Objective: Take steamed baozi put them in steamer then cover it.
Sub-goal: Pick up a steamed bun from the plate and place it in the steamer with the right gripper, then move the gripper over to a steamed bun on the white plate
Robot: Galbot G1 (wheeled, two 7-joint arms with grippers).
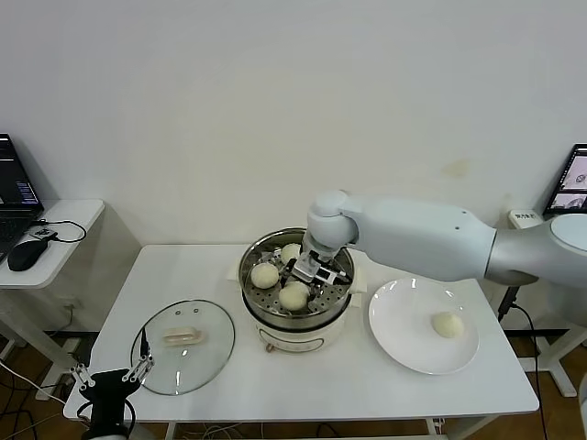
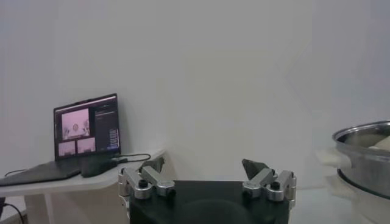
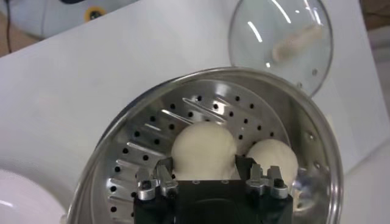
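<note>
The steel steamer (image 1: 295, 275) stands on its cream base at mid-table with three baozi on its perforated tray (image 3: 146, 146). My right gripper (image 1: 304, 278) (image 3: 205, 163) reaches down into the pot. It is open around the nearest baozi (image 1: 294, 296) (image 3: 203, 149), which rests on the tray, with a finger at each side. A second baozi (image 3: 273, 159) lies beside it, and another baozi (image 1: 291, 252) lies at the back. One more baozi (image 1: 448, 324) lies on the white plate (image 1: 404, 339). The glass cover (image 1: 188, 346) (image 3: 280, 36) lies flat on the table, left of the steamer. My left gripper (image 1: 108, 376) (image 2: 204, 165) waits open off the table's front-left corner.
A side table (image 1: 55, 225) with a laptop (image 2: 85, 131) and a mouse stands to the left. A screen (image 1: 573, 179) stands at the far right. The steamer's rim (image 2: 365, 137) shows at the edge of the left wrist view.
</note>
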